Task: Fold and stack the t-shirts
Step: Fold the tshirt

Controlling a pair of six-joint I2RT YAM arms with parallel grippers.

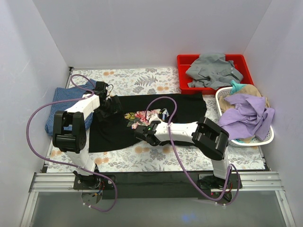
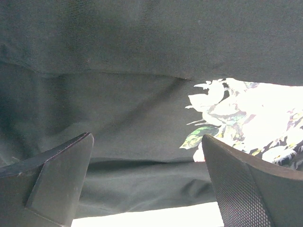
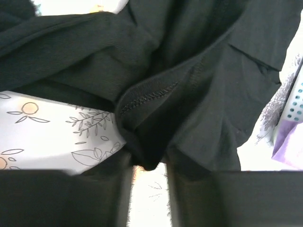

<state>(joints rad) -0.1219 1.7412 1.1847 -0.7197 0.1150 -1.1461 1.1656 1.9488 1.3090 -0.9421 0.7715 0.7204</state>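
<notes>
**Overhead view.** The black t-shirt (image 1: 184,106) lies spread across the middle of the desk (image 1: 142,78), which has a leaf-and-flower patterned cover. The shirt's pink-rose print (image 1: 139,117) faces up, just left of centre. The blue t-shirt (image 1: 61,106) lies folded flat in a rectangle at the left edge of the desk, apart from the black one. The left pincer (image 1: 112,105) is over the black shirt's left part, near its upper edge. The right arm reaches leftward across the shirt, and the right pincer (image 1: 140,134) is at the shirt's near edge, just below the print. A red bin (image 1: 180,64) at the far right corner holds a grey garment (image 1: 213,71). A white basket (image 1: 218,97) beside it holds a purple garment (image 1: 246,113) on top of tan cloth.

**Left wrist view.** The left pincer (image 2: 147,139) has its jaws spread wide. Black cloth (image 2: 118,109) fills the field beyond them, and nothing is caught between the fingers (image 2: 246,184).

**Right wrist view.** The right pincer (image 3: 147,172) has its jaws drawn close together and is still closing on a bunched fold of the black t-shirt (image 3: 203,109). A stitched hem (image 3: 147,94) curves just above the jaws. The cloth gathers towards the fingertips, with the desk cover visible beneath it on the left.
</notes>
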